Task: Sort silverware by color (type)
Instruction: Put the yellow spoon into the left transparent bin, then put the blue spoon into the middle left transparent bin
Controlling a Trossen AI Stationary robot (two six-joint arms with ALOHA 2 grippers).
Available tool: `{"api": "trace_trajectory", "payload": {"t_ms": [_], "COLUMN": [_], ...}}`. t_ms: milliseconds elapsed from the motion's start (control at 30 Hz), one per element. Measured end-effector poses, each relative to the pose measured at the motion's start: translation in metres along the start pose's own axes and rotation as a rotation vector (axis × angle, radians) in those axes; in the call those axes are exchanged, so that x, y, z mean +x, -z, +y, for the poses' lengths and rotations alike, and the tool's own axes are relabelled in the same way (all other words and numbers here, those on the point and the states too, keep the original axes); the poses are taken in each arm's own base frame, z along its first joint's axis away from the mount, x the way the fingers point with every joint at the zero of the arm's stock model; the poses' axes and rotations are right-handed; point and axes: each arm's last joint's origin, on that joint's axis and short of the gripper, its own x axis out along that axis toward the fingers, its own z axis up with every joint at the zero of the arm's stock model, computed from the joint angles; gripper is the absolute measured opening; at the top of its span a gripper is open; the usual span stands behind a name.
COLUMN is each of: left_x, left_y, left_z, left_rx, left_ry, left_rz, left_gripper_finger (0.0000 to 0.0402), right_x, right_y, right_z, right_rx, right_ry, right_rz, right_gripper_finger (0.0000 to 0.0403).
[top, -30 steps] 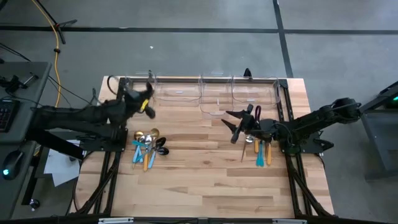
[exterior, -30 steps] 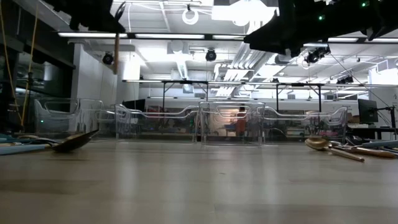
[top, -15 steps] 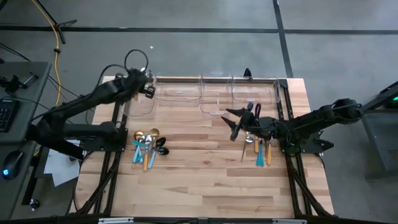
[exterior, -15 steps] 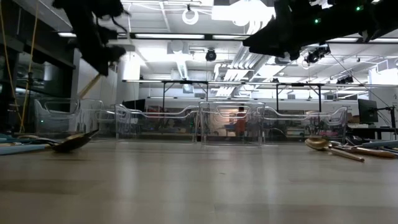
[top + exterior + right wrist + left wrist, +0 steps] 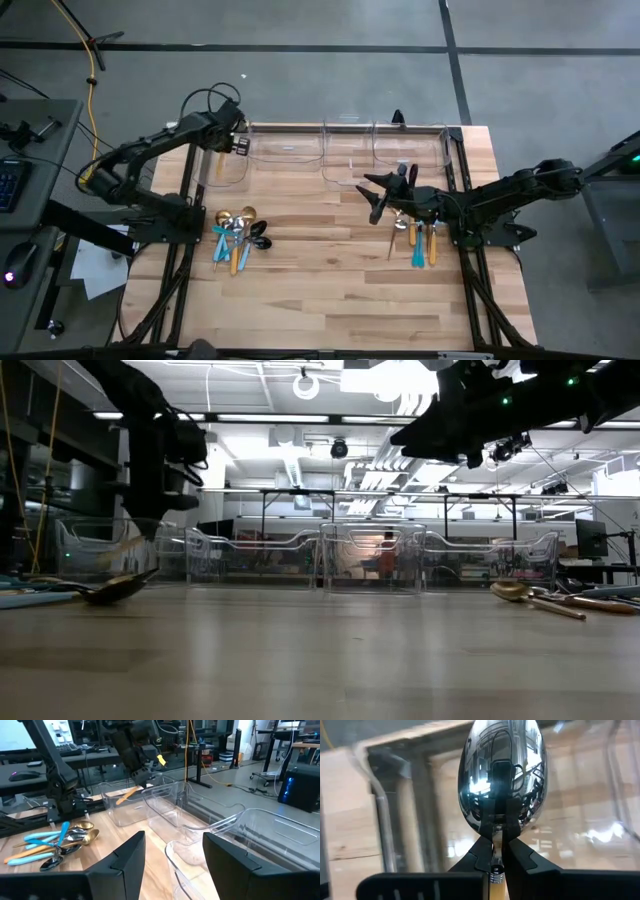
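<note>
My left gripper is over the leftmost clear bin at the far left, shut on a spoon with a silver bowl and an orange handle. In the low view the spoon slants down behind that bin's wall. One pile of silverware lies on the table at the left. Another pile lies at the right. My right gripper hovers open above the table beside the right pile, with nothing between its fingers. My left gripper pinches the spoon's handle between its two fingers. The spoon lies across the fingers, its bowl on the wrist camera's side. The fingers slant steeply down from above. The spoon is lifted clear of the table, handle end lowest, within the leftmost bin's walls.
Several clear bins stand in a row along the far edge. Dark frame rails run down both sides of the wooden table. The table's middle and near part is bare wood.
My left arm has swung from the table's left side toward the far edge and over the leftmost bin. Its gripper has tipped from near level to steeply down and has sunk. The spoon it holds has come down from high above the table into the bin.
</note>
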Motion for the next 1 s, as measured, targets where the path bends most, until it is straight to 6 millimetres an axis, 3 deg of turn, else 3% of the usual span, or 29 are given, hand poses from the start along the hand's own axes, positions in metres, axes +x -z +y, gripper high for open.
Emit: {"api": "trace_trajectory", "payload": {"t_ms": [400, 600, 1000], "left_x": [0.042, 0.042, 0.033], "left_y": [0.0, -0.002, 0.0], "left_z": [-0.016, -0.017, -0.012], "left_rx": [0.04, 0.058, 0.077], "left_ry": [0.061, 0.063, 0.062], "left_rz": [0.198, 0.167, 0.149], "left_gripper_finger": [0.0011, 0.0019, 0.0075], "right_x": [0.0, 0.0, 0.0], "right_y": [0.002, 0.003, 0.003], "right_z": [0.0, 0.0, 0.0], "right_rx": [0.011, 0.017, 0.019], "right_ry": [-0.001, 0.001, 0.002], "right_rz": [0.017, 0.027, 0.031], "right_gripper_finger": [0.0183, 0.0183, 0.0183]}}
